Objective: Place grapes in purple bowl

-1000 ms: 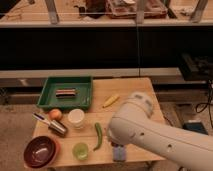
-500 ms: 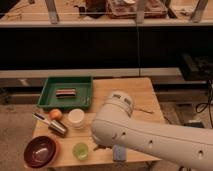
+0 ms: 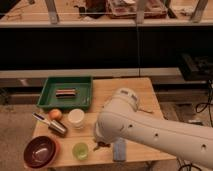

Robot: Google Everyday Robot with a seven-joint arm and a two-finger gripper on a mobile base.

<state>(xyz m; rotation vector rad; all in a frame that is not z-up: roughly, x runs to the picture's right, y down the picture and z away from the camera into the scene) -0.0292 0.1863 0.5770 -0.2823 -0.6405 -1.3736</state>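
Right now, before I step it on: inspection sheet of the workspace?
Surface: wooden table.
Job's things: purple bowl at front-left corner, no grapes seen in it; grapes: in the gripper's fingers, under the arm.
Clutter: green tray, orange, white cup, metal can on its side, green cup, grey-blue sponge.
Grippers: gripper mostly hidden under white arm, beside green cup.
Cables: dark cable, right, off table.
Surroundings: shelving behind.
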